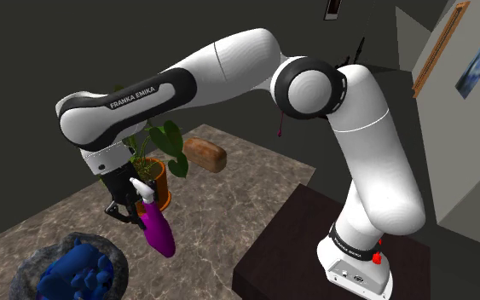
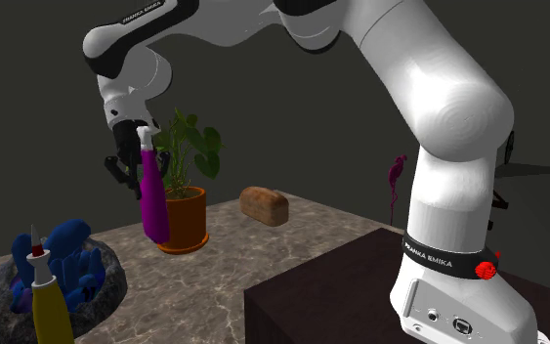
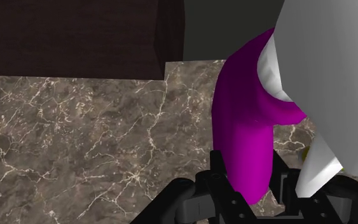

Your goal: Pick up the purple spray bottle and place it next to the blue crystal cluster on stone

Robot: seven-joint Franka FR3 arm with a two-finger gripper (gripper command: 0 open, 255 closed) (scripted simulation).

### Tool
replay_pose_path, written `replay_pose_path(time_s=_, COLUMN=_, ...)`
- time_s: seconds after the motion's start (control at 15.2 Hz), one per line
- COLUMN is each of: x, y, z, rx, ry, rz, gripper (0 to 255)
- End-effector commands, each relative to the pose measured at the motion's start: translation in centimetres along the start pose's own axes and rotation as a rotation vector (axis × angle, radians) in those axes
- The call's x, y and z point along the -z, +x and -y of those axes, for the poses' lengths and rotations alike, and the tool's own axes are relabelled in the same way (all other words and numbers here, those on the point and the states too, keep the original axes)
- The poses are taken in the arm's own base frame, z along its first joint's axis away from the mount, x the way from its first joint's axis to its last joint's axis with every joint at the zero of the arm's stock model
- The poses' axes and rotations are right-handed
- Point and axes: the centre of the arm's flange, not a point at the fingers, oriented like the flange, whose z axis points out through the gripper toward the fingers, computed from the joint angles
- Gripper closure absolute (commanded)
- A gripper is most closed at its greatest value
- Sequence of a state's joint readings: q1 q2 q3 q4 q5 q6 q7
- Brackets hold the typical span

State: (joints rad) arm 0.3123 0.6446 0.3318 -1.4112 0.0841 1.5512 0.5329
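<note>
The shoulder view looks down from beside and a little behind the stand [image 1: 289, 243], which sits at its lower right, and faces across the table [image 1: 229, 192] toward its left. The second exterior view sits lower, near table height, and faces much the same way. Both take in the plant [image 1: 165, 141], the loaf [image 1: 205, 153] and the cluster [image 1: 80, 271]. The wrist view looks along the jaws, close against the bottle [image 3: 244, 127], down onto the table and the stand's edge.
</note>
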Motion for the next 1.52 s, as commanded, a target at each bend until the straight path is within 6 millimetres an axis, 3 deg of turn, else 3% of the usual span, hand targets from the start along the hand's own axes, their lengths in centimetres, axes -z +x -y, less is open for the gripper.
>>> replay_pose_path(time_s=0.0, x=-0.9, y=0.6, z=0.1, rx=0.000, ry=0.000, rz=0.000, gripper=255)
replay_pose_path(time_s=1.45, x=-10.8, y=6.7, z=0.1, rx=0.000, ry=0.000, rz=0.000, gripper=255)
